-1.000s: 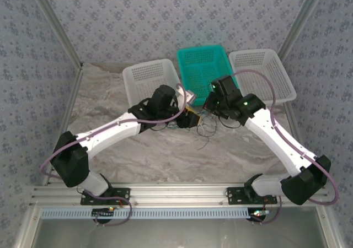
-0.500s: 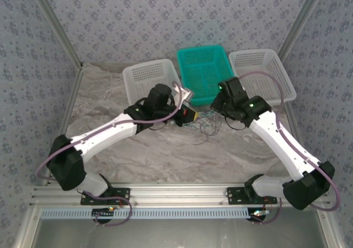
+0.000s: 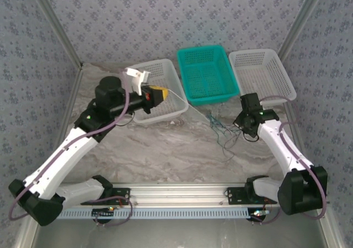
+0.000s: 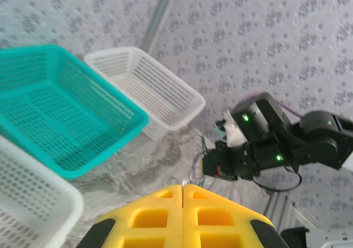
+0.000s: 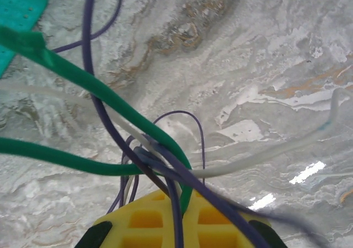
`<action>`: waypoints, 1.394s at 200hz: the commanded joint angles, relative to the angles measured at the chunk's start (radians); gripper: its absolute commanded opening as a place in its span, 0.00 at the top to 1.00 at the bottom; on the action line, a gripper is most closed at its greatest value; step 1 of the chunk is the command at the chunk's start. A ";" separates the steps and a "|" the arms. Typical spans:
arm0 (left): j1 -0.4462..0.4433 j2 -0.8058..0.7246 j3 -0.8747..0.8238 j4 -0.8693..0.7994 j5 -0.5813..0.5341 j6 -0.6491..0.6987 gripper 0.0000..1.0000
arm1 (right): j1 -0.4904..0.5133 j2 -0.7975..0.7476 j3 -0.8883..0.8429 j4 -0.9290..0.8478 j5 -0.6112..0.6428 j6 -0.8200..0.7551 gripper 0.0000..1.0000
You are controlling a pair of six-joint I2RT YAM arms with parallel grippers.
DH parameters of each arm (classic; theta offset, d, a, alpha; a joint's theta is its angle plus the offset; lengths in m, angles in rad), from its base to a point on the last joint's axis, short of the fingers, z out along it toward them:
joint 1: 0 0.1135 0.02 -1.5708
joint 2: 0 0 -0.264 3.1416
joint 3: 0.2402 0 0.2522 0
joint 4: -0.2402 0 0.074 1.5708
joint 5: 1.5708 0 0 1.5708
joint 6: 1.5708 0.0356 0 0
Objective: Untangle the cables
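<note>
The cables are a loose knot of hair-thin green, teal and dark wires on the marble table, in front of the teal basket. My right gripper sits at the knot's right side. In the right wrist view its yellow fingers are shut on the green cable, purple-dark strands and a whitish one. My left gripper hangs over the left white basket, shut, with a whitish wire tip pinched between its fingers. A thin pale line runs from it toward the table.
Three baskets stand in a row at the back: a white one under the left gripper, a teal one and another white one. The left wrist view shows the teal basket, the far white basket and the right gripper.
The left arm has swung left and back from the knot to above the left white basket, drawing out a whitish wire. The right gripper has moved right and nearer, taking the bundle with it.
</note>
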 commanded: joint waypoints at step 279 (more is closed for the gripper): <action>0.223 0.291 0.920 -0.125 -0.418 0.442 1.00 | -0.185 0.059 -0.247 0.164 -0.036 -0.020 1.00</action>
